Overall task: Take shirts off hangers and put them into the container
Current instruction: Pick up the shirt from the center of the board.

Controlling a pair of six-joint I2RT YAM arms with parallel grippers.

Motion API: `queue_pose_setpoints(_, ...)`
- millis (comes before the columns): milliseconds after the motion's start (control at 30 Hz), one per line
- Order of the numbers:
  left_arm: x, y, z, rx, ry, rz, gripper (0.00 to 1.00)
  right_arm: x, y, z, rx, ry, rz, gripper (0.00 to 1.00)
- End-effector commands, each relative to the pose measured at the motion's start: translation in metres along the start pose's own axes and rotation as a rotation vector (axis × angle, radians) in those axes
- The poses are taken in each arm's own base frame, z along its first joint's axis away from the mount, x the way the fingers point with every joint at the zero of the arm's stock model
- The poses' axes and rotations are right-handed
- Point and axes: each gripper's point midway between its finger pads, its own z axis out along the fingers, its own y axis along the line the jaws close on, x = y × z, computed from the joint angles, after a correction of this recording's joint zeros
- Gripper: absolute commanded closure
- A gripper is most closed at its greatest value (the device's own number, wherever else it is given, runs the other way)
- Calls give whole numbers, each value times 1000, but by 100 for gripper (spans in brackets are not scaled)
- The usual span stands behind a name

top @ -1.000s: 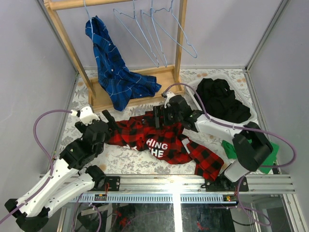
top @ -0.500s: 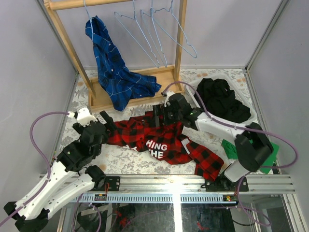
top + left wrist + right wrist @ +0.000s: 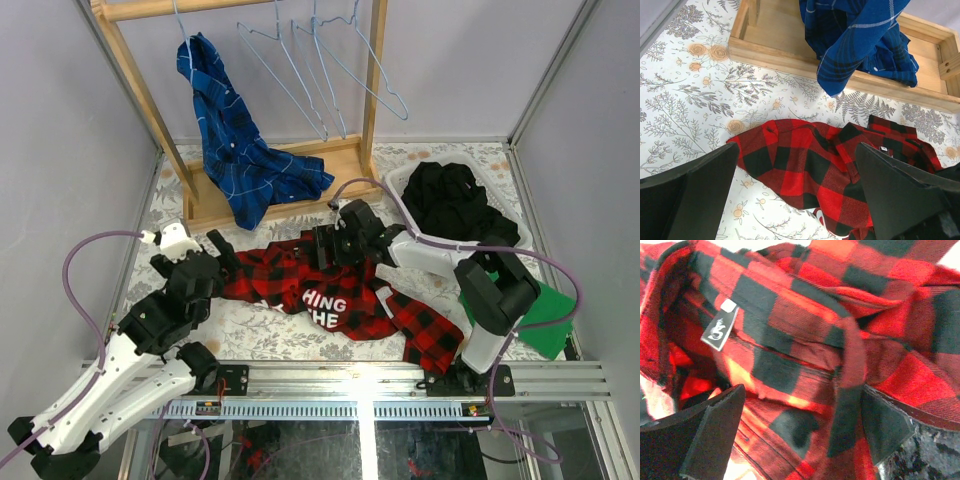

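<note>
A red-and-black plaid shirt (image 3: 335,295) lies crumpled on the table. My left gripper (image 3: 222,250) hovers open over its left edge, and the plaid (image 3: 805,165) shows between the wide fingers (image 3: 690,195). My right gripper (image 3: 325,245) is open and low over the collar, with folds of the red plaid (image 3: 790,345) filling the gap in the right wrist view. A blue plaid shirt (image 3: 228,135) hangs from a light-blue hanger (image 3: 180,25) at the rack's left and drapes onto the base. Three hangers (image 3: 320,80) hang bare. Black shirts (image 3: 455,205) fill the white container (image 3: 398,182).
The wooden rack (image 3: 150,100) stands at the back, its base (image 3: 780,42) just beyond the red shirt. A flat green cloth (image 3: 545,315) lies at the right, beside my right arm. Grey walls close in on both sides.
My right arm has swung left, lowering its gripper over the red shirt's collar and uncovering more of the green cloth. The left arm shifted slightly left. Both grippers stayed open.
</note>
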Motion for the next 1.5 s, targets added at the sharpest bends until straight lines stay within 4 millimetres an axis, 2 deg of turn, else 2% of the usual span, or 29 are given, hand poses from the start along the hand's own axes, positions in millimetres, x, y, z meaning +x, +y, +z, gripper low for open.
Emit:
queue_pose_setpoints(0,-11,3,-1,-21,-29,-2,0,-20,80,-13,-424,-41,44,0)
queue_pose_setpoints(100,-12,3,-1,-20,-31,-4,0,-20,99,-22,-528,-35,30,0)
queue_pose_setpoints(233,-12,2,-1,-20,-31,-5,0,-6,98,-13,-503,26,-38,0)
queue_pose_setpoints(400,-12,2,0,-24,-29,0,0,4,92,5,-336,55,-141,1)
queue_pose_setpoints(633,-15,6,-2,-39,-43,-20,0,20,99,30,-144,93,-309,1)
queue_pose_setpoints(767,-21,12,-5,-49,-69,-54,0,25,92,43,-5,114,-416,1)
queue_pose_setpoints(933,-24,16,-7,-53,-88,-75,0,36,81,56,87,153,-495,1)
queue_pose_setpoints(1067,-27,18,-9,-61,-95,-83,0,41,48,69,238,193,-537,1)
queue_pose_setpoints(1167,-29,21,-10,-68,-108,-99,0,44,31,66,301,224,-591,32)
queue_pose_setpoints(1233,-30,23,-11,-70,-115,-106,0,38,32,58,301,194,-597,52)
queue_pose_setpoints(1300,-31,23,-11,-69,-117,-110,0,22,50,40,240,127,-590,71)
queue_pose_setpoints(1367,-30,23,-11,-68,-116,-109,0,7,73,17,150,39,-570,84)
queue_pose_setpoints(1467,-30,22,-11,-69,-115,-107,0,-12,102,-25,20,-107,-534,90)
